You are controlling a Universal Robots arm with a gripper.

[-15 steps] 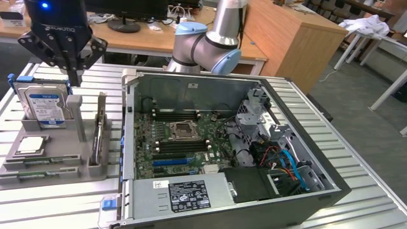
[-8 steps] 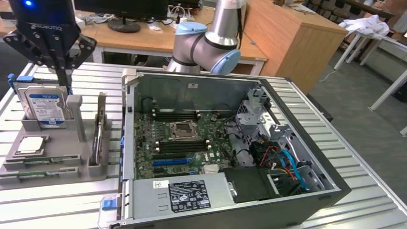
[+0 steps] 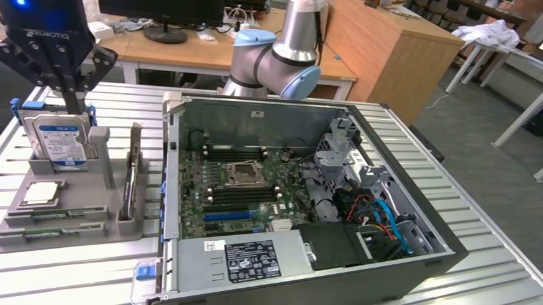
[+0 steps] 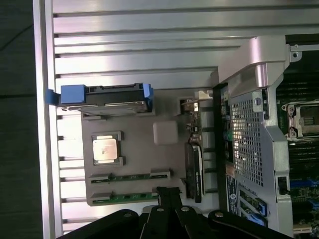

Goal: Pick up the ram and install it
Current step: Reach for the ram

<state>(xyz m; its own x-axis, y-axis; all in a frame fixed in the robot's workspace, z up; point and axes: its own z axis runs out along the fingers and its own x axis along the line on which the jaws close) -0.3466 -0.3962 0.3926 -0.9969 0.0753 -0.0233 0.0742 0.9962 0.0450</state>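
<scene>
Two green ram sticks lie in slots at the front of a grey fixture (image 3: 102,213), one (image 3: 53,216) just behind the other (image 3: 47,234); the wrist view shows them as one ram stick (image 4: 130,177) and a second (image 4: 124,197). My black gripper (image 3: 75,108) hangs above the fixture's middle, in front of the hard drive, shut with nothing between its fingers. In the wrist view the gripper (image 4: 167,193) points down, high above the fixture. The open PC case (image 3: 182,190) holds the motherboard (image 3: 246,184), whose dark memory slots (image 3: 241,153) flank the CPU socket.
A blue-labelled hard drive (image 3: 60,141) stands upright in the fixture, with a silver processor chip (image 3: 41,194) in front of it and a thin card (image 3: 133,171) on edge beside the case. The ribbed metal table (image 3: 76,273) carries everything. The arm's base (image 3: 271,63) rises behind the case.
</scene>
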